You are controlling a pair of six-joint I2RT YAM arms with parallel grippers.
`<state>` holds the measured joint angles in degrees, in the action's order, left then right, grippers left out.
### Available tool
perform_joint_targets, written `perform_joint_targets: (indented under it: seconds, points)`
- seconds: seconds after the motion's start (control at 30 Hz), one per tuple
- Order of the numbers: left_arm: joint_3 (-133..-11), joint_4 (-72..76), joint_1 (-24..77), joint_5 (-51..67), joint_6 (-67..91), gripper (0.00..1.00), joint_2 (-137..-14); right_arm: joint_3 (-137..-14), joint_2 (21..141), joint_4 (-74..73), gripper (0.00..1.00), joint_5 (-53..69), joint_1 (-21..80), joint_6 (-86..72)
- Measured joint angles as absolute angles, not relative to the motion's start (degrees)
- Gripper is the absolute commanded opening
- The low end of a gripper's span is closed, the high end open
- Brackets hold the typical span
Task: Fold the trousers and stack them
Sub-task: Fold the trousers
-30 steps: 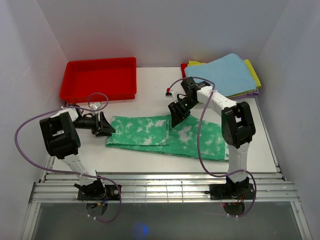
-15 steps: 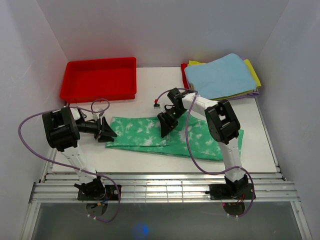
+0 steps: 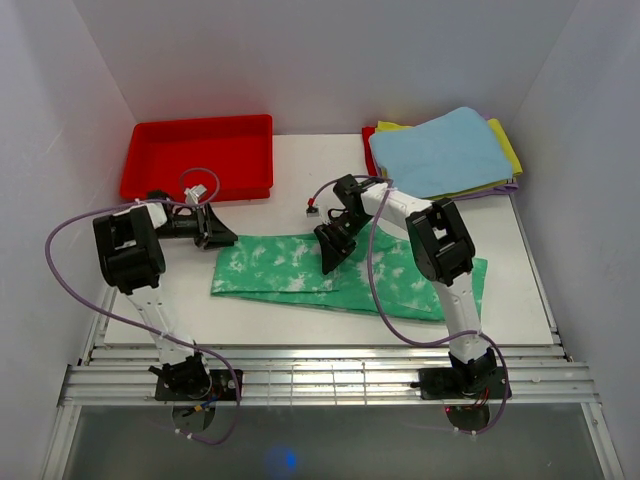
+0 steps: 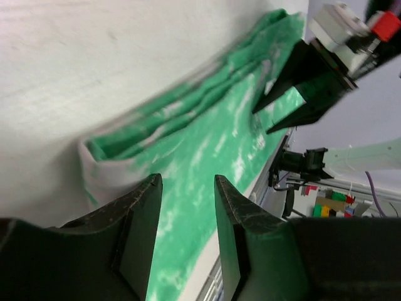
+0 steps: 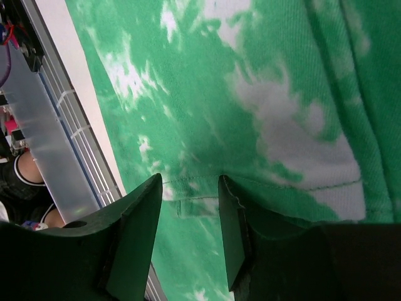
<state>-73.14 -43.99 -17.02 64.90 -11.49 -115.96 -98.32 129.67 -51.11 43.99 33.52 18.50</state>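
Note:
The green trousers (image 3: 300,272) with white tie-dye blotches lie flat across the table, partly folded, with a doubled layer on the left half. My left gripper (image 3: 224,238) is open at their far left corner. In the left wrist view the gripper (image 4: 187,182) has fabric (image 4: 207,135) showing between its fingers, and nothing is pinched. My right gripper (image 3: 330,258) is open and low over the middle of the trousers. In the right wrist view it (image 5: 190,182) straddles a stitched hem edge (image 5: 194,188). The right gripper also shows in the left wrist view (image 4: 263,121).
A red tray (image 3: 200,185) stands at the back left. A stack of cloths sits at the back right, light blue (image 3: 440,150) over yellow (image 3: 508,145). White walls close in the table on three sides. Metal rails (image 3: 330,375) run along the near edge.
My left gripper has moved away from the near side to the far left corner of the trousers. My right gripper moved left over the trousers' middle, then held still.

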Motion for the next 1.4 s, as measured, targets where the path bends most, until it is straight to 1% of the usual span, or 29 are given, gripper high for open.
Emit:
perform_joint_targets:
  seconds: [0.1,0.2,0.23,0.3,0.33,0.4,0.47,0.53,0.67,0.77,0.87,1.03,1.13,1.23,1.27,1.3,1.33,1.4]
  points:
    - [-73.01,-37.26,-16.38,63.86,-6.63,0.47,-120.6,-99.02,130.1,-51.88,0.47,43.77,33.56,18.61]
    - [-72.99,-34.2,-16.38,64.97,-1.39,0.46,-122.85,-99.72,130.5,-52.51,0.47,43.46,33.63,18.7]
    - [-73.14,-33.5,-16.38,64.77,-0.47,0.47,-122.83,-99.9,130.56,-52.56,0.47,43.42,33.67,18.7]
    - [-73.93,-32.62,-16.32,63.96,0.34,0.54,-122.76,-100.2,130.61,-52.49,0.46,43.2,33.78,18.7]
    - [-74.59,-33.23,-16.12,63.51,0.25,0.59,-122.48,-100.29,130.61,-52.4,0.48,43.18,33.78,18.7]
    - [-76.2,-35.35,-15.9,61.36,-1.41,0.63,-121.1,-100.29,130.3,-52.38,0.51,43.0,33.76,18.65]
    - [-78.15,-38.06,-16.05,57.78,-4.05,0.65,-118.96,-99.92,129.38,-52.27,0.59,42.3,33.76,18.65]
    - [-78.67,-40.29,-16.75,53.98,-7.01,0.65,-116.03,-98.32,127.0,-52.03,0.64,41.23,33.63,19.0]
    - [-75.68,-44.69,-20.58,47.09,-12.69,0.65,-107.42,-94.54,118.89,-52.47,0.66,40.29,30.41,19.94]
    - [-71.64,-46.39,-23.22,43.27,-15.2,0.63,-103.48,-92.71,111.66,-53.25,0.67,40.47,24.71,20.78]
    - [-66.94,-47.13,-23.55,40.42,-16.84,0.61,-103.68,-90.67,105.89,-55.42,0.67,40.36,17.06,22.79]
    - [-62.5,-47.72,-23.0,39.86,-17.56,0.59,-104.79,-84.58,101.43,-60.9,0.66,39.09,2.15,27.4]
    - [-62.59,-47.0,-22.96,41.21,-17.47,0.54,-105.82,-78.91,100.73,-64.49,0.66,38.96,-8.1,30.46]
    - [-62.72,-45.98,-23.16,44.01,-16.75,0.43,-107.81,-73.56,100.71,-67.05,0.66,37.6,-17.37,32.6]
    - [-62.74,-45.65,-23.16,44.84,-16.45,0.37,-108.38,-72.36,100.71,-67.64,0.66,36.86,-19.84,33.08]
    - [-62.72,-45.32,-23.14,45.52,-16.19,0.34,-108.88,-71.59,100.71,-68.2,0.68,36.07,-21.85,33.52]
    - [-62.74,-45.01,-23.11,46.09,-15.9,0.32,-109.27,-71.26,100.71,-68.75,0.69,35.46,-23.09,33.69]
    - [-62.76,-44.56,-23.11,47.48,-15.46,0.32,-110.19,-71.02,100.71,-69.47,0.7,34.02,-25.04,34.3]
